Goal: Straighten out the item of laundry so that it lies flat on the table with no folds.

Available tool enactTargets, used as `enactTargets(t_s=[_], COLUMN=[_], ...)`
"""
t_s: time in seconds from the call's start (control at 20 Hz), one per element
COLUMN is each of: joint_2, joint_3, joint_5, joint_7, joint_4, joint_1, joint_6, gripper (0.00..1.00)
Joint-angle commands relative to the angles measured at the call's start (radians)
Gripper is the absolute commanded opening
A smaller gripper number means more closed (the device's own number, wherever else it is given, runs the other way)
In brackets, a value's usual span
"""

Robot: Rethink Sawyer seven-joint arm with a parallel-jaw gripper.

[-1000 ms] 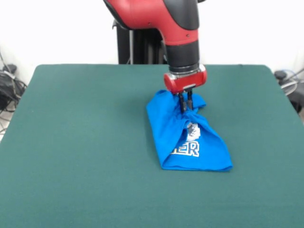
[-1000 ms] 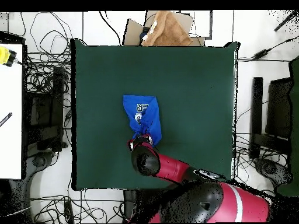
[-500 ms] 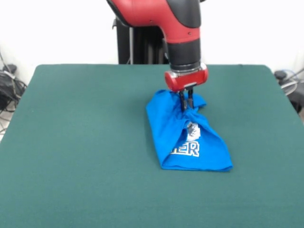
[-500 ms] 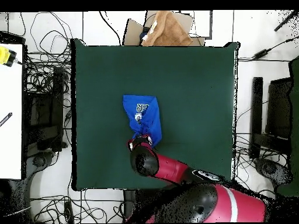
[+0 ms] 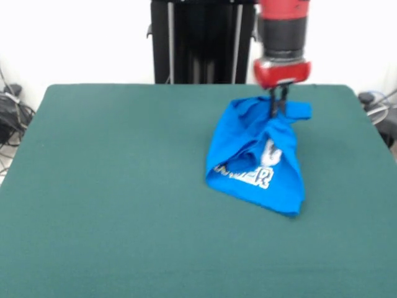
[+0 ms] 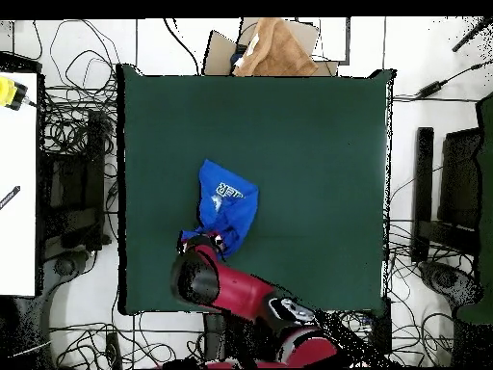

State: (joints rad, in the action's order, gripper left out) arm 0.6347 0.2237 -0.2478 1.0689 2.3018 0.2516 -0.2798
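The bright blue item of laundry (image 5: 257, 155) is bunched and folded, white lettering showing on its lower front. Its upper end is lifted, pinched by my gripper (image 5: 277, 105), which is shut on a fold of the cloth. The lower end still rests on the green table (image 5: 111, 186). In the overhead view the item of laundry (image 6: 225, 205) lies left of the table's (image 6: 308, 145) middle, and the red arm covers my gripper (image 6: 204, 246) at the cloth's near end.
A brown cloth on a cardboard box (image 6: 272, 48) sits beyond the table's far edge in the overhead view. Cables and black equipment (image 6: 72, 183) surround the table on both sides. A white bench (image 6: 17, 193) stands at the left.
My gripper has lifted and carried the shirt's upper end to the right in the front view. The cloth has been dragged and twisted after it, its lettering now slanted.
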Motion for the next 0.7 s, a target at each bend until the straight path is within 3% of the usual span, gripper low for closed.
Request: enactTargets(t_s=[0.05,0.25,0.7], joint_2=[0.006,-0.063,-0.085], joint_3=[-0.030,-0.049,-0.112], joint_5=[-0.137,-0.101,-0.117], joint_7=[0.465,0.497,0.555], joint_4=[0.075,0.042,0.000], joint_1=[-0.148,-0.172,-0.297], joint_6=[-0.097,-0.148,-0.199], gripper=[0.00,0.00,0.00])
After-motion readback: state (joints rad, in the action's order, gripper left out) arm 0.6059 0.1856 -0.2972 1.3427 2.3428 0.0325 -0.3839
